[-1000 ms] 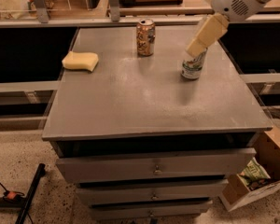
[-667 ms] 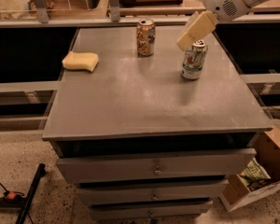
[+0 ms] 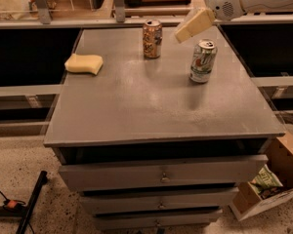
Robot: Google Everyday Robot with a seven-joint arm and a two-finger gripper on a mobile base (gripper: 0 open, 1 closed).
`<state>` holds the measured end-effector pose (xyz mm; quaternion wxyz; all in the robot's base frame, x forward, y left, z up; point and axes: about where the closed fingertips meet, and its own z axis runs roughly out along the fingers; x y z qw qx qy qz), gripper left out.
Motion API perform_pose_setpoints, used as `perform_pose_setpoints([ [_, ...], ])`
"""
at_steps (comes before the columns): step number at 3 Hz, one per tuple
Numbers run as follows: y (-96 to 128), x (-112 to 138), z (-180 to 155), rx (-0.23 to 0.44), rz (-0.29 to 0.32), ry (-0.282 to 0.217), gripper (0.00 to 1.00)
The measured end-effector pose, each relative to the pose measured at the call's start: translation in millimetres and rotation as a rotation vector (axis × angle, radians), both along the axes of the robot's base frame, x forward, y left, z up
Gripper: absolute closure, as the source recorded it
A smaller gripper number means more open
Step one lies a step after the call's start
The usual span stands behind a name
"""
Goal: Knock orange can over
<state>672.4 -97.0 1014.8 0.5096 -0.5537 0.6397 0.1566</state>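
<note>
The orange can (image 3: 152, 38) stands upright near the far edge of the grey cabinet top (image 3: 136, 106). It has an orange-brown mottled label and a silver rim. My gripper (image 3: 184, 34) reaches in from the upper right on a white arm, its cream-coloured tip hanging in the air just right of the orange can and apart from it. A green-and-white can (image 3: 203, 60) stands upright below and right of the gripper.
A yellow sponge (image 3: 84, 64) lies at the left of the cabinet top. Drawers run below the front edge. A cardboard box with a snack bag (image 3: 266, 185) sits on the floor at the right. Shelving rails run behind the cabinet.
My gripper has moved to the left, away from the green-and-white can and toward the orange can. Both cans remain upright.
</note>
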Motion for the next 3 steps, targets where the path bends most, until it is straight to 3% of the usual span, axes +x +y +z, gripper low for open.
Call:
perform_pose_setpoints([
  [2, 5.0, 9.4, -0.3, 0.007, 0.019, -0.027, 0.00],
  [3, 6.4, 31.7, -1.9, 0.033, 0.029, -0.061, 0.00],
])
